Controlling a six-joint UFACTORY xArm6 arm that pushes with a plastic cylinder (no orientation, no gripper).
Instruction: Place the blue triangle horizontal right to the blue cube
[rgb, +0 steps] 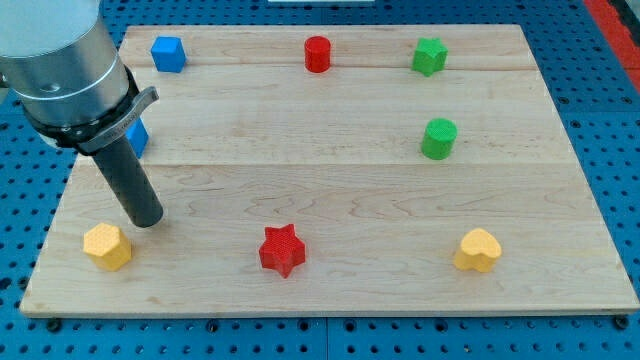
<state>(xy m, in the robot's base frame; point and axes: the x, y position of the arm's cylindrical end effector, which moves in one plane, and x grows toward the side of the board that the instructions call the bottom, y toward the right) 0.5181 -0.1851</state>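
Down at the view's left, the arm's dark rod ends in my tip (146, 220), which rests on the wooden board (330, 180). It has no jaws at all, so it holds nothing and only pushes. My tip sits just above and to the right of a yellow block (107, 245) near the board's bottom left corner, close to it but not touching.

A blue cube (168, 53) sits near the top left corner. Below it, a second blue block (137, 135) peeks out from behind the arm's big grey body. Most of it is hidden, so its shape is hard to tell; it may be the blue triangle. It lies up and a little left of my tip, well under the blue cube.

A red cylinder (317, 53) stands at the top middle. A green star (429, 56) sits at the top right, with a green cylinder (438, 138) below it. A red star (282, 249) lies at the bottom middle. A yellow heart (478, 250) lies at the bottom right.
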